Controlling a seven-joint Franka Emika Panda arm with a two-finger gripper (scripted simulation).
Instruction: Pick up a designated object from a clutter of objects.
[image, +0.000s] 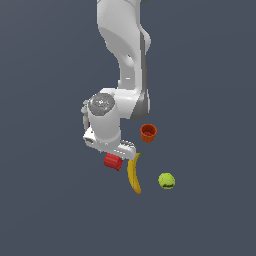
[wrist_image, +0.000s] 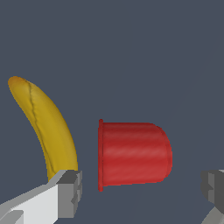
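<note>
The red cup (image: 113, 162) lies on its side on the grey floor, partly hidden under my hand in the exterior view. In the wrist view the red cup (wrist_image: 133, 155) lies between and just ahead of my two fingertips. My gripper (wrist_image: 141, 192) is open and empty, one finger (wrist_image: 70, 192) beside the cup's rim and the other (wrist_image: 213, 186) past its closed end. The yellow banana (image: 134, 174) lies right beside the cup, and it also shows in the wrist view (wrist_image: 46, 124). The orange cup (image: 148, 132) and the tennis ball (image: 166, 180) lie apart. The white bottle is partly hidden.
The white arm (image: 125, 55) rises over the objects and hides the floor behind my hand. The banana is close to one finger in the wrist view.
</note>
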